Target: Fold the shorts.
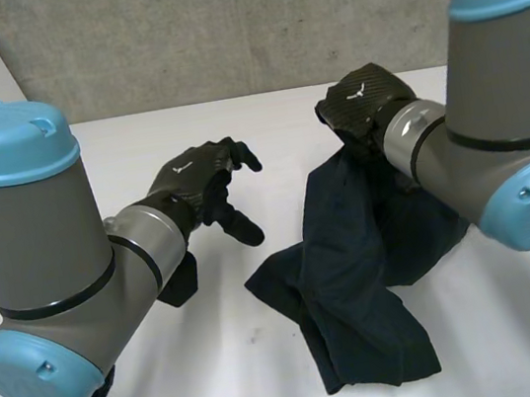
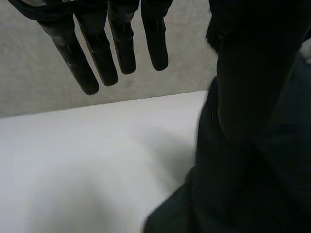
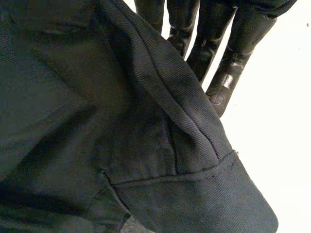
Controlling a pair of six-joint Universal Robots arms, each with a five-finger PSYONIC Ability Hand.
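On the white tabletop (image 1: 201, 368) the dark navy shorts (image 1: 356, 275) are seen partly lifted. Their lower part is spread in a crumpled heap on the surface, while one upper portion is drawn up into a peak. At the top of that peak the right hand (image 1: 366, 103) is placed, back upward, and the cloth is gripped beneath its palm. From the right wrist, the fingers (image 3: 233, 63) are shown curled, with a fold of the shorts held against their inner side. A stitched hem is seen running across that fold, and the thumb is covered by cloth. The rest of the garment hangs from this hold down to the tabletop.

To the left of the shorts, and apart from them, the left hand (image 1: 204, 180) is held above the tabletop. Its fingers (image 2: 99, 53) are extended and slightly spread, the thumb is set away from them, and nothing is grasped. From the left wrist, the dark cloth is seen near this hand, on its thumb side. Beyond the shorts a grey concrete wall (image 1: 219, 26) is seen.
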